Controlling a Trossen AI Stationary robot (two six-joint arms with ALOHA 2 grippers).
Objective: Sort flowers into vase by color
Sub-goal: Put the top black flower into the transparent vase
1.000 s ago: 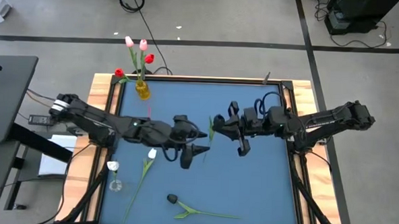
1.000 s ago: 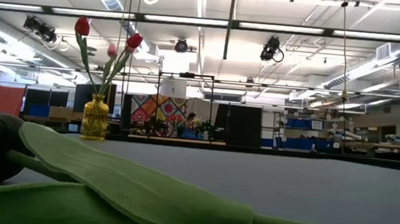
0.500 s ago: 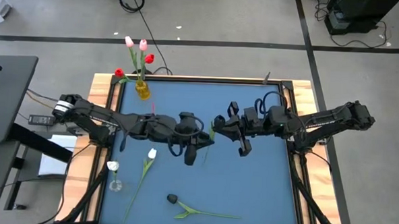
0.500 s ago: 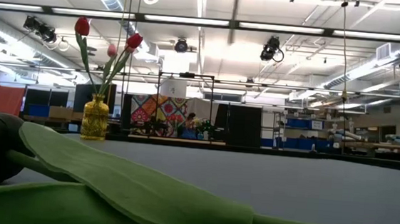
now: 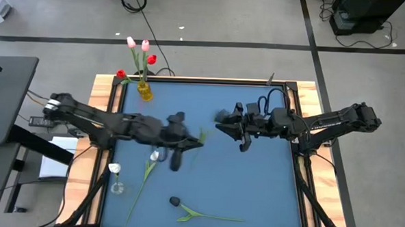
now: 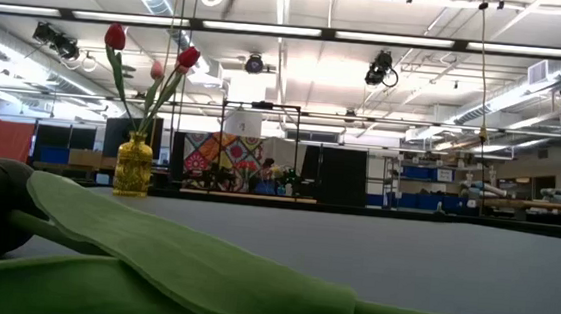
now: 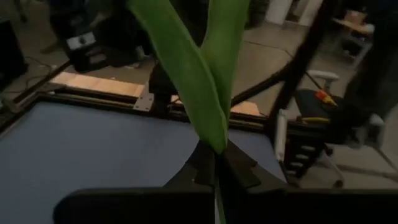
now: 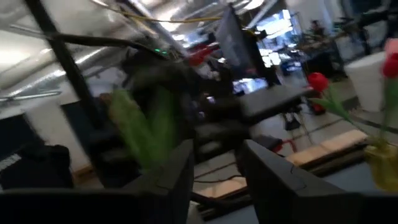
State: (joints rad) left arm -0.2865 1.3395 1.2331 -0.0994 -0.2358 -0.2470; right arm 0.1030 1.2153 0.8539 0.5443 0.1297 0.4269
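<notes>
Blue-topped table with a wooden border.

Left gripper over the table's middle, left of centre. Its fingers are clamped on the thin green stem of an artificial tulip; in the left wrist view two long green leaves rise from the pinch point. Bud colour not visible.

Right gripper over the table, right of centre, well apart from the left one. In the right wrist view its two dark fingers stand apart with nothing between them.

Small yellow glass vase at the table's far-left corner, holding two pink and two red tulips, upright.

Small clear vase at the left edge, near side, with a white bud in it.

White tulip lies flat on the blue surface just right of the clear vase, stem running toward the near edge.

Black-headed tulip lies flat near the near edge, bud to the left; it fills the low view's foreground.
</notes>
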